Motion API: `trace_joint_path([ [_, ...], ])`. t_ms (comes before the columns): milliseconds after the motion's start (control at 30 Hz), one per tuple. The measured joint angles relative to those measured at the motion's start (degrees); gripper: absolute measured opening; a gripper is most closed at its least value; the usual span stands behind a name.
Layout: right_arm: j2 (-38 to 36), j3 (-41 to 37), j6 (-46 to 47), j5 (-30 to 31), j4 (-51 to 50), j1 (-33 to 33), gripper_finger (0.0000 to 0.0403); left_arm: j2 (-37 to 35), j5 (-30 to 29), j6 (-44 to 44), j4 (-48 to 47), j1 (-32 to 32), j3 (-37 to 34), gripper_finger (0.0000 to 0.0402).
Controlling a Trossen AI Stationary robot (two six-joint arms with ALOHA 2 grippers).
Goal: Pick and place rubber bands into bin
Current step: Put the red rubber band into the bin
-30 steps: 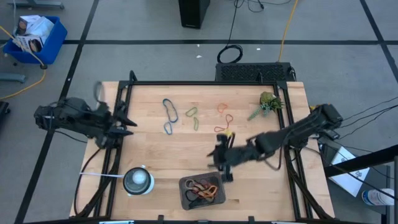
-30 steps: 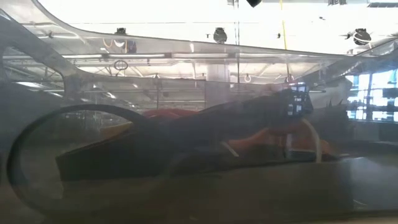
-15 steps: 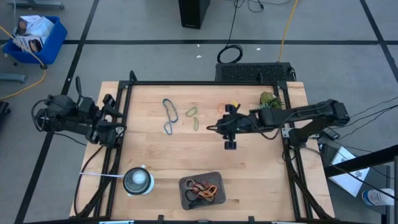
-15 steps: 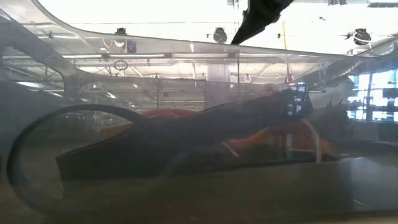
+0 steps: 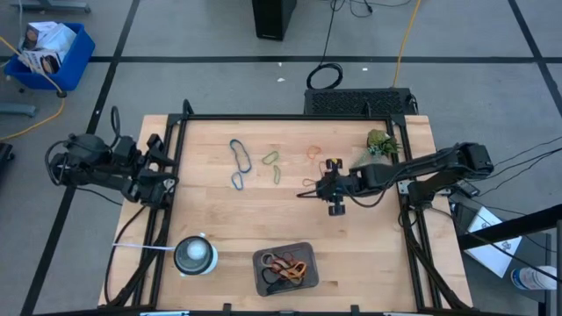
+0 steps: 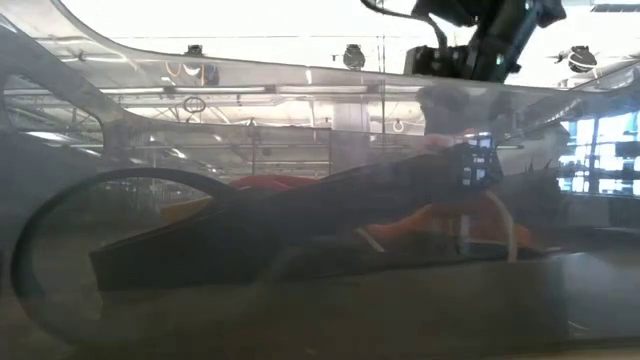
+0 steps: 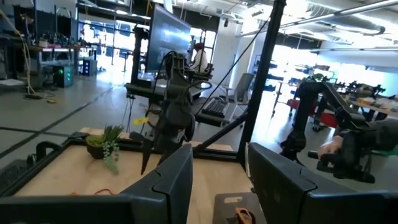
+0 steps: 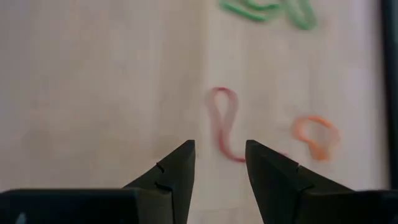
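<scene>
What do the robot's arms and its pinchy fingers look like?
Both arms are dark, nearly black, built from jointed segments with black cables looping off them. The right gripper has two flat, wedge-shaped black fingers with small notches on their inner edges. The left gripper has the same two broad black fingers.

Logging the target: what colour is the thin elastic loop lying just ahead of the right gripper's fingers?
Red thin elastic loop, clearest in the right wrist view.

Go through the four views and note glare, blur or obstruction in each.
High view: evenly lit and sharp. Low view: hazy, washed out by bright backlight, a dark shape filling the foreground. Left wrist view: clear, bright windows behind. Right wrist view: slightly soft, the red rubber band blurred.
</scene>
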Motion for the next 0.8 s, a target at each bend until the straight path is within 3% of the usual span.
trace_joint_path([
  [133,0.0,-2.0,-3.3,5.8,1.9,-0.3,0.0141,0.0,-0.1,2.0,0.3,0.0,0.0,0.0161],
  [333,0.0,-3.3,-8.7,5.4,2.9,-0.5,0.0148,0.0,-0.1,2.5,0.4,0.0,0.0,0.0161],
  [533,0.0,-3.3,-9.4,5.4,6.8,-0.4,0.0205,0.0,-0.1,2.5,0.4,0.0,0.0,0.0161],
  [700,0.0,-3.3,1.3,5.4,7.4,1.0,0.0238,0.0,-0.1,2.5,0.4,0.0,0.0,0.0161],
  [800,0.0,-3.3,2.3,5.4,7.6,1.2,0.0247,0.0,-0.1,1.9,0.4,0.0,0.0,0.0161],
])
